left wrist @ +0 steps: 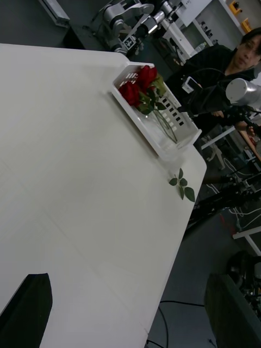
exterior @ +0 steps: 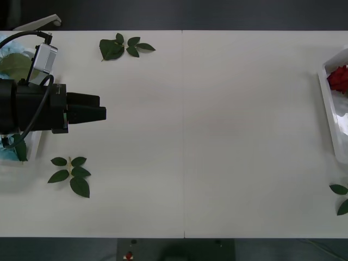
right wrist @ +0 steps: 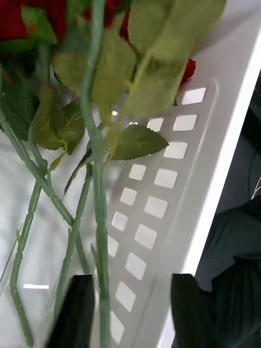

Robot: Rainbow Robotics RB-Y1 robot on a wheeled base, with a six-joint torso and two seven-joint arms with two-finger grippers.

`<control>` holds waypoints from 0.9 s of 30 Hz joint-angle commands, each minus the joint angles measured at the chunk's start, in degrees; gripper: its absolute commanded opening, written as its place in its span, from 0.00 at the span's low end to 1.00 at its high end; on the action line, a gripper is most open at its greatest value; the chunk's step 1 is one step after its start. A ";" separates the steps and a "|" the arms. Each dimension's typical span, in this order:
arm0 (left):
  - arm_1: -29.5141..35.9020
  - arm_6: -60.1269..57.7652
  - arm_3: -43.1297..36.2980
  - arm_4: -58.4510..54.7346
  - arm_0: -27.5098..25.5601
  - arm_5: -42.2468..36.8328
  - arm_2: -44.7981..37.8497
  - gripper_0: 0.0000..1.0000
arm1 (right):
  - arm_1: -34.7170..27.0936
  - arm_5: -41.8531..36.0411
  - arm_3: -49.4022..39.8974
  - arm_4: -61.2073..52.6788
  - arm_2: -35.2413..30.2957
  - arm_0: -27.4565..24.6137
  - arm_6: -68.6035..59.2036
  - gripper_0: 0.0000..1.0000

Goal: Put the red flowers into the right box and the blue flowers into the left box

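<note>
Left gripper (left wrist: pixel 128 312) jaws wide, empty; right gripper (right wrist: pixel 130 310) jaws parted astride red flowers (right wrist: pixel 98 179) stem

From the front I see just a slice of the right box (exterior: pixel 328 103); the picture's edge cuts off the rest, and the red flowers (exterior: pixel 339 79) too. My left arm covers most of the left box (exterior: pixel 32 148) and the blue flowers (exterior: pixel 7 154). A leaf sprig (exterior: pixel 340 197) at the bench's edge is cut off.
</note>
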State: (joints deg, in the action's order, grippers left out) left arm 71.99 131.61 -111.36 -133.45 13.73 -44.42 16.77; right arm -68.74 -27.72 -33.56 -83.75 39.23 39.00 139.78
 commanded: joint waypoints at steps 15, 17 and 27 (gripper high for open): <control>1.66 4.35 -0.26 -0.50 0.51 0.13 -0.69 0.81 | -7.99 -20.80 -30.52 -13.46 -2.76 0.38 5.50 0.91; 1.66 4.35 -0.26 -0.50 0.51 0.13 -0.69 0.81 | -9.05 -24.05 -34.56 -19.96 -3.20 0.38 9.55 0.91; 1.66 4.35 -0.26 -0.50 0.51 0.13 -0.69 0.81 | -6.23 -30.56 -43.96 -35.52 -5.13 0.90 15.22 0.91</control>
State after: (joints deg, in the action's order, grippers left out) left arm 71.99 131.62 -111.26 -133.45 13.73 -44.42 16.77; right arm -75.68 -57.70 -76.16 -118.00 35.36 38.94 155.60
